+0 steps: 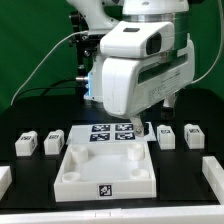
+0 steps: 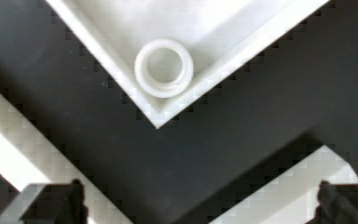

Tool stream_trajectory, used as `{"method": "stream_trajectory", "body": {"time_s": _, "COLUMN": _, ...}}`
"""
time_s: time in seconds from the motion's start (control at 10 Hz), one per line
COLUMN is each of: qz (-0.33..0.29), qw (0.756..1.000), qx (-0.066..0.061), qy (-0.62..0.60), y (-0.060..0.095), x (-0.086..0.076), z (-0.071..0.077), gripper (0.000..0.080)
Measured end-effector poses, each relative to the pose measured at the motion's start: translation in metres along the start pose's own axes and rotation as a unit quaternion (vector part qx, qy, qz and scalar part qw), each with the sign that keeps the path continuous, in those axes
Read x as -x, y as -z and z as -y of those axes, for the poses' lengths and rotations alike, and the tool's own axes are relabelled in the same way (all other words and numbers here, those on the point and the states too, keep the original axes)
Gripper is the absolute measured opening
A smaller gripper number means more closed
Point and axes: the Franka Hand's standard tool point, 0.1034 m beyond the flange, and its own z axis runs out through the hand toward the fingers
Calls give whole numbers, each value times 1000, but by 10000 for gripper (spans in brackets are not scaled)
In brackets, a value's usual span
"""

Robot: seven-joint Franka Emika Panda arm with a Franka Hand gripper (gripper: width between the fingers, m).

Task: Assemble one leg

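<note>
Four small tagged blocks on the black table (image 1: 35, 200): two at 9 o'clock of the white tray (image 1: 70, 170), two at 3 o'clock. Among them the leg (image 1: 166, 136), nearest the tray at 3 o'clock; sits apart from it, untouched. Wide-spread tool (image 2: 197, 205), gripping nothing, above a tray corner and its round hole (image 2: 165, 66). At 12 o'clock of the tray, the marker board (image 1: 112, 134).

White tray (image 1: 130, 185) beside marker board (image 1: 112, 135) on black table (image 1: 30, 170).

Arm (image 1: 135, 58) reaching down from above; hand (image 2: 197, 206) spread wide, empty.
</note>
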Motion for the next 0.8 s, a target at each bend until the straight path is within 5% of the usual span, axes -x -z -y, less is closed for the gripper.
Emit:
{"method": "stream_trajectory", "body": {"time_s": 0.6, "qz": 1, "qw": 1000, "qx": -1, "qy": 8, "y": -1, "x": 0, "z": 3, "gripper": 650}}
{"method": "stream_trajectory", "body": {"time_s": 0.8, "qz": 2, "qw": 995, "qx": -2, "qy": 104, "y": -9, "x": 19, "z": 47, "gripper": 650}}
